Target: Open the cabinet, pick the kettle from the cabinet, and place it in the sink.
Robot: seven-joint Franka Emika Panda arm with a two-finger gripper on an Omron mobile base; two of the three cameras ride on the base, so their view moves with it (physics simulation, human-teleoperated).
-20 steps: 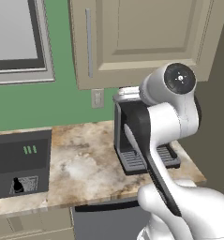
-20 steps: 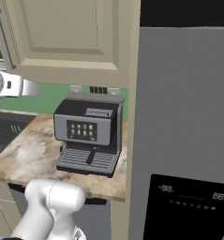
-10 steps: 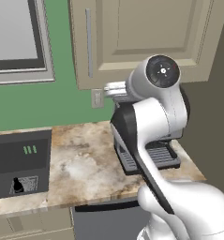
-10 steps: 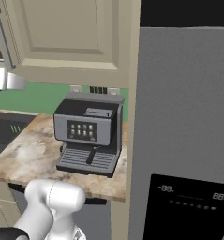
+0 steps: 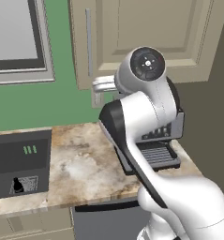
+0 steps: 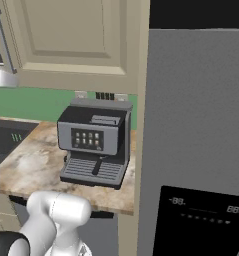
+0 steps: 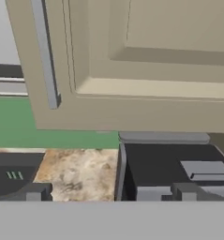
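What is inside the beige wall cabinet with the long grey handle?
Nothing inside can be seen: the cabinet door is shut, its handle untouched. Below it, the coffee machine stands on the counter.

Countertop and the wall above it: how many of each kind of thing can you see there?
Coffee machine: 1
Wall cabinet, door closed: 1
Vertical bar handle: 1
Window: 1
Total: 4
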